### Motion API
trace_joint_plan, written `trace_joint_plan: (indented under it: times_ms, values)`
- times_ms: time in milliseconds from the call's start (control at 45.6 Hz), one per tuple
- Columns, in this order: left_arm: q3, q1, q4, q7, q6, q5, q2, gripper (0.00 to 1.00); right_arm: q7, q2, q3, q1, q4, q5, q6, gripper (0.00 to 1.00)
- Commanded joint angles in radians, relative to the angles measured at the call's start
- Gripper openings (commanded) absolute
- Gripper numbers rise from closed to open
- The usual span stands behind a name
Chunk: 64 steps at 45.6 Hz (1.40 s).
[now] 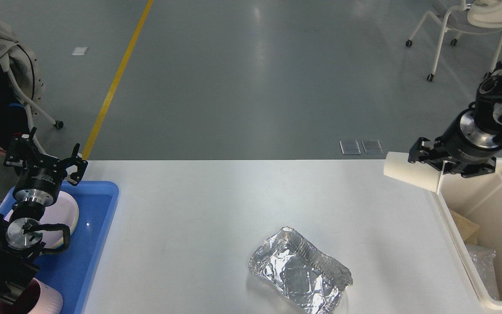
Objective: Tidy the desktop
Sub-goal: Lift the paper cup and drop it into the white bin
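Observation:
The white desktop (216, 218) fills the lower part of the head view. A crumpled silver foil tray (300, 270) lies on it near the front centre. My right gripper (423, 159) is shut on a white paper cup (410, 176), held on its side in the air at the left rim of the cream bin (456, 244). My left gripper (44, 159) is open and empty, raised over the far end of the blue tray (98, 226).
The blue tray at the left holds stacked white plates (61, 213) and a pink cup (37, 301). The bin at the right holds brown paper (466, 229) and clear plastic (486, 268). A person stands at the far left. Chairs stand on the grey floor beyond.

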Motion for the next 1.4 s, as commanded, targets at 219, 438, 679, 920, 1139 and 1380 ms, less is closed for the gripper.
trace_joint_plan:
  times_ms: [219, 438, 679, 920, 1139, 1380]
  values:
    - [0.002, 0.000, 0.000, 0.000, 0.000, 0.000, 0.000, 0.98, 0.006, -0.087, 0.320, -0.562, -0.495, -0.013, -0.141, 0.00]
    - [0.000, 0.000, 0.000, 0.000, 0.000, 0.000, 0.000, 0.98, 0.006, 0.073, 0.436, -0.816, -0.834, -0.001, -0.225, 0.00]
    - [0.002, 0.000, 0.000, 0.000, 0.000, 0.000, 0.000, 0.98, 0.009, 0.151, 0.433, -0.991, -1.056, 0.001, -0.309, 0.00]
    - [0.002, 0.000, 0.000, 0.000, 0.000, 0.000, 0.000, 0.98, 0.003, 0.206, 0.479, -1.049, -1.101, 0.042, -0.323, 1.00]
    - [0.002, -0.002, 0.000, 0.000, 0.000, 0.000, 0.002, 0.98, 0.003, 0.217, 0.501, -1.091, -1.101, 0.073, -0.322, 1.00]
    - [0.002, 0.000, 0.000, 0.000, 0.000, 0.000, 0.002, 0.98, 0.003, 0.217, 0.504, -1.060, -1.096, 0.073, -0.314, 1.00]
